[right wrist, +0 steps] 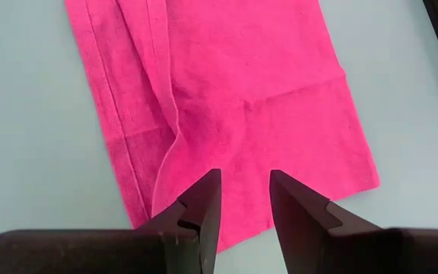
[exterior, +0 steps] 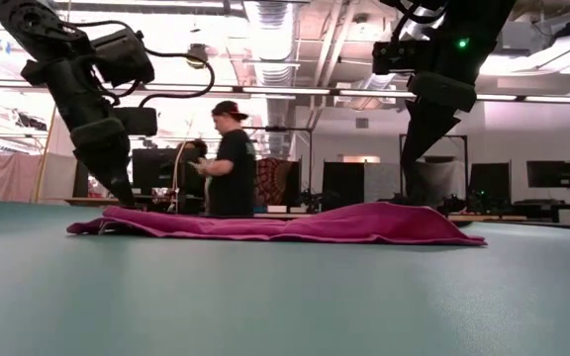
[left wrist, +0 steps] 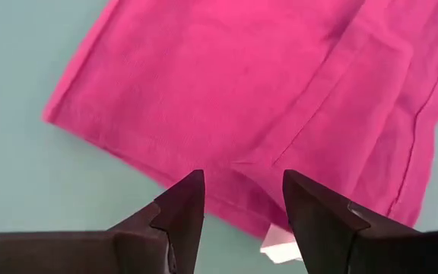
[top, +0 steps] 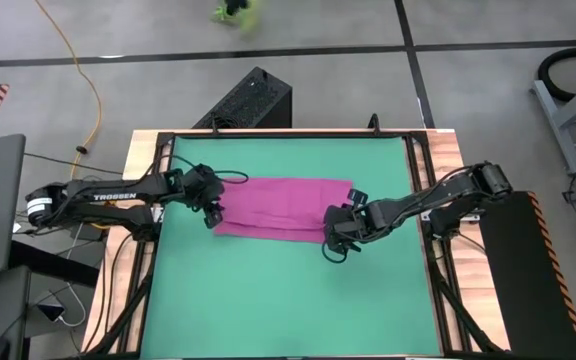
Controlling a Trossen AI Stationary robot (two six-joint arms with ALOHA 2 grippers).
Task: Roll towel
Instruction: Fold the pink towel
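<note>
Folded towel lies lengthwise between both arms.

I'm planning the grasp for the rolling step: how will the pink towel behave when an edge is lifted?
The towel will probably droop: it lies thin, folded flat, with soft creases. It looks light, so it may slide on the smooth green mat when pushed. Its layers might separate, since the overlapping fold edges look loose.

Plain magenta towel; green mat.

You have the towel lying flat on the mat, left gripper over its left end, right gripper over its right.
</note>
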